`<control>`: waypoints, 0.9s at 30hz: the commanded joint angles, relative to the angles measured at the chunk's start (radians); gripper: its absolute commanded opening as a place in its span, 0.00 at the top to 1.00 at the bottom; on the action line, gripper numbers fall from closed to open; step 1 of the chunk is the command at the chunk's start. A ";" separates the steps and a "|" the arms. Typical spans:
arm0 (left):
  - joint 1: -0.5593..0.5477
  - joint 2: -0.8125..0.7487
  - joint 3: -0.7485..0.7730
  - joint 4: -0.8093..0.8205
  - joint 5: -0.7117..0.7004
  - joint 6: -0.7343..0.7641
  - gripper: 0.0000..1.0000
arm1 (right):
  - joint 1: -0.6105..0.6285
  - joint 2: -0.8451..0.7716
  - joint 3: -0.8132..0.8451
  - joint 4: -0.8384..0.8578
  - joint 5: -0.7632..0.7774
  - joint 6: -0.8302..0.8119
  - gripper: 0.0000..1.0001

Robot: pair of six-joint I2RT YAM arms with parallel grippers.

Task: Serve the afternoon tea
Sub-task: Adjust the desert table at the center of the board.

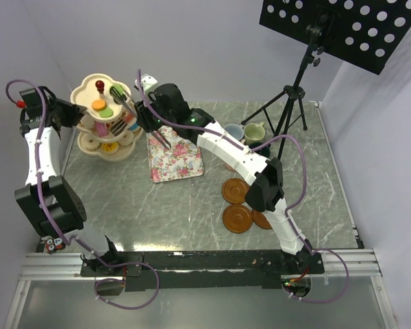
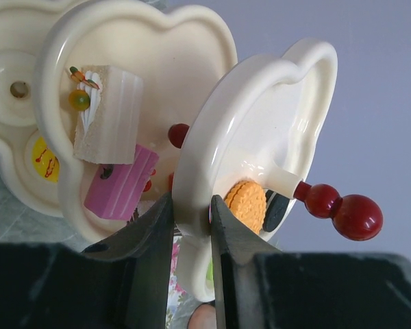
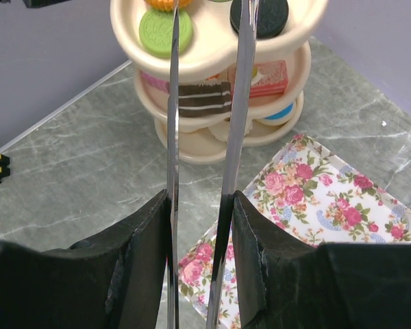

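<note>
The cream three-tier stand (image 1: 90,92) stands at the back left, with toy cakes and macarons on its tiers. My left gripper (image 2: 192,203) is shut on the rim of the stand's top tier (image 2: 195,171), beside an orange macaron (image 2: 246,204); from above that gripper (image 1: 74,113) sits at the stand's left. My right gripper (image 3: 200,199) is shut on the metal tongs (image 3: 236,103). Their two arms stand apart, reaching over the top tier past a green macaron (image 3: 151,31) and a black cookie (image 3: 270,15). The tips are over the top tier. Light blue (image 1: 233,131) and light green (image 1: 255,130) mugs stand at the back.
The floral tray (image 1: 178,159) lies right of the stand, under the right arm. Three brown saucers (image 1: 234,190) lie near the right arm's elbow. A tripod (image 1: 288,103) with a perforated black board stands at the back right.
</note>
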State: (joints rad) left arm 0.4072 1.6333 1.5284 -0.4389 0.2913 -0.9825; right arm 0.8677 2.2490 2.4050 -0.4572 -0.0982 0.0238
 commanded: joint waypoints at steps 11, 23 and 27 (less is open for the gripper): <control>-0.044 -0.105 -0.019 0.031 0.065 -0.010 0.99 | -0.001 0.044 0.063 0.009 -0.035 -0.015 0.63; -0.045 -0.104 -0.013 0.032 0.066 -0.012 0.99 | -0.003 0.061 0.082 0.005 -0.037 -0.009 0.50; -0.045 -0.104 -0.016 0.032 0.063 -0.008 0.99 | -0.003 0.058 0.083 0.008 -0.035 -0.010 0.46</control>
State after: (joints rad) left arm 0.3771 1.5867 1.4921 -0.4515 0.2916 -0.9848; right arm 0.8677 2.2997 2.4233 -0.4877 -0.1253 0.0204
